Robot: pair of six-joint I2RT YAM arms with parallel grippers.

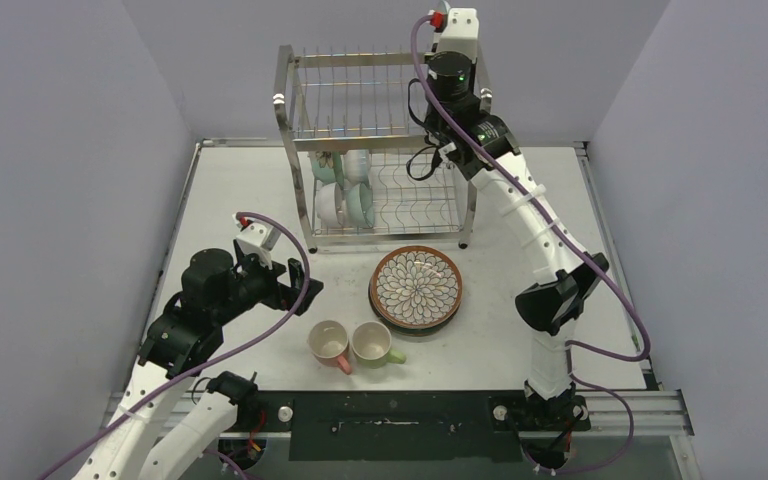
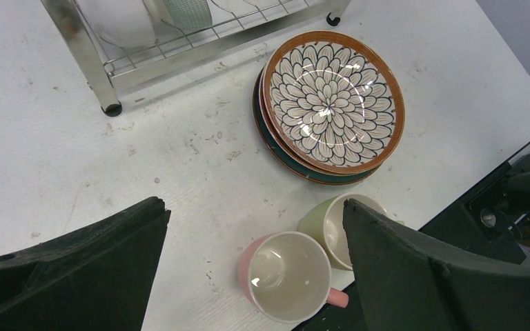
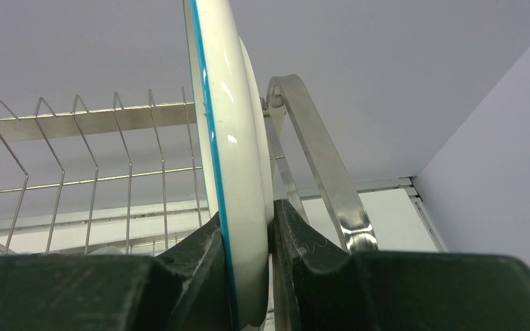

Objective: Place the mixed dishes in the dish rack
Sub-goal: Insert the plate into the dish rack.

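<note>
Two mugs and a stack of plates wait on the white table (image 1: 230,190) in the overhead view. The dish rack (image 1: 360,100), a tall two-tier frame of shiny steel wire and tube, stands at the far side. Mint-green and white bowls (image 1: 345,195) stand on edge at the left of its lower tier. Just in front of the rack lies the stack, its top plate (image 1: 416,288) brown-rimmed with a petal pattern. Near the stack's front left sit a pink mug (image 1: 329,343) and a green mug (image 1: 373,342), upright and side by side. The left gripper (image 1: 290,280) hovers to the left of the stack, and the right arm (image 1: 545,225) stretches to the right end of the rack's upper tier.

From the left wrist, the claw's black fingers (image 2: 76,276) are spread wide with nothing between them. Both mugs, cream inside, show on the table beyond. A dark teal rim peeks from under the petal plate, and one rack foot rests on the scuffed table.

From the right wrist, the right gripper (image 3: 252,276) is pinched narrow on the lower edge of a white plate (image 3: 231,158). A thin blue line runs along the plate's rim. It stands upright and edge-on, with the rack's wire dividers to its left and a bent steel strap (image 3: 317,158) close behind it.
</note>
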